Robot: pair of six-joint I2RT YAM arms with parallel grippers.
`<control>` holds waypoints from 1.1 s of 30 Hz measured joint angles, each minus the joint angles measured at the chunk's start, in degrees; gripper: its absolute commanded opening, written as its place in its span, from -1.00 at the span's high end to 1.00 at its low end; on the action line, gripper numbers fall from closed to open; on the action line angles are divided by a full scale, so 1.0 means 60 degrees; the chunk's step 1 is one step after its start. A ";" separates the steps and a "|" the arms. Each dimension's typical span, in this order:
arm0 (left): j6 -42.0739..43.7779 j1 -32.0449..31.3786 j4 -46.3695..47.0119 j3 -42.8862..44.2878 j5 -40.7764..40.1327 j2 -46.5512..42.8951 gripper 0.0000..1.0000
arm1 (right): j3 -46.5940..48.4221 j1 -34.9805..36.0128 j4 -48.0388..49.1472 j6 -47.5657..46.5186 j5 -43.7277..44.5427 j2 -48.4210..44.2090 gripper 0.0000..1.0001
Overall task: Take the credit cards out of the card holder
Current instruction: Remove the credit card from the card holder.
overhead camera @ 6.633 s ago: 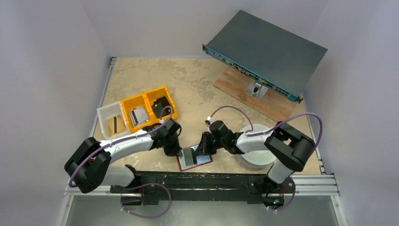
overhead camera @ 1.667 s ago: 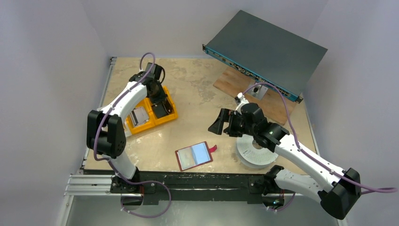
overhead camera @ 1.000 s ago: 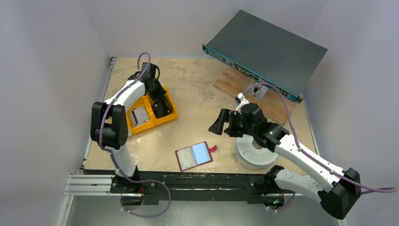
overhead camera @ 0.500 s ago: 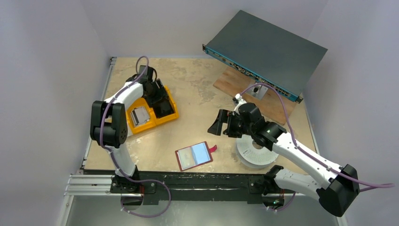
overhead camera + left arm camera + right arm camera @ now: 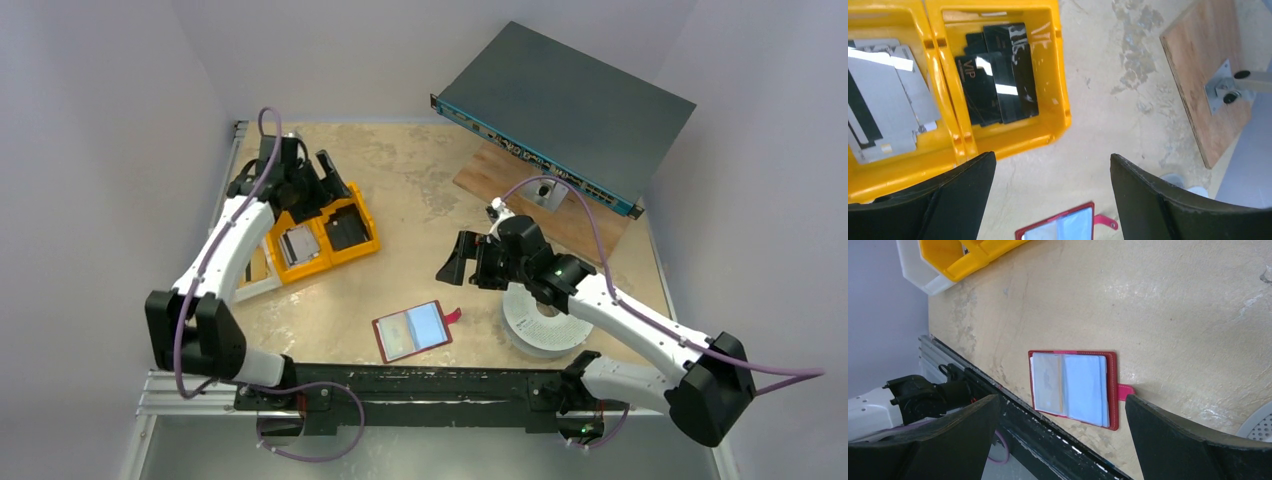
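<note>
One card holder point(image 5: 412, 331), two yellow bins point(image 5: 1018, 142), one white bin point(image 5: 918, 270); one white disc point(image 5: 540, 338), one rack unit point(image 5: 570, 95)

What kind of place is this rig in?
Likely a lab test cell: pale walls box in the table, with yellow parts bins and a rack-mount unit on a wooden stand.

The card holder point(image 5: 412, 332) lies near the front edge of the table point(image 5: 420, 190). The bins point(image 5: 318, 232) stand behind it on the left, and a disc point(image 5: 543, 322) lies on its right.
</note>
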 measured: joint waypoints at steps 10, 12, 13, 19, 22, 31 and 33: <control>0.0244 -0.0605 -0.0397 -0.2674 0.0561 -0.3370 -0.70 | -0.0350 0.0386 0.0521 -0.0073 0.0146 0.0299 -0.98; 0.0226 -0.0962 -0.0488 -0.3220 0.0634 -0.3960 -0.70 | -0.0361 0.0703 0.0583 -0.0106 0.0346 0.0408 -0.98; 0.0186 -0.1180 -0.0543 -0.3468 0.0645 -0.4233 -0.70 | -0.0361 0.0929 0.0612 -0.0124 0.0495 0.0484 -0.98; -0.0477 -0.2594 -0.0470 -0.4965 0.0645 -0.5482 -0.70 | -0.0357 0.2386 0.0849 -0.0131 0.1198 0.1402 -0.98; -0.0918 -0.3275 -0.0368 -0.5734 0.0517 -0.5796 -0.70 | -0.0335 0.2962 0.0929 -0.0040 0.1534 0.1971 -0.89; -0.1851 -0.3912 -0.0761 -0.6386 -0.0758 -0.5945 -0.78 | 0.1100 0.4543 0.0852 0.0375 0.2608 0.3974 -0.34; -0.2022 -0.3909 -0.1020 -0.6382 -0.1206 -0.5905 -0.78 | 0.1428 0.4849 0.0787 0.0459 0.2798 0.4382 -0.16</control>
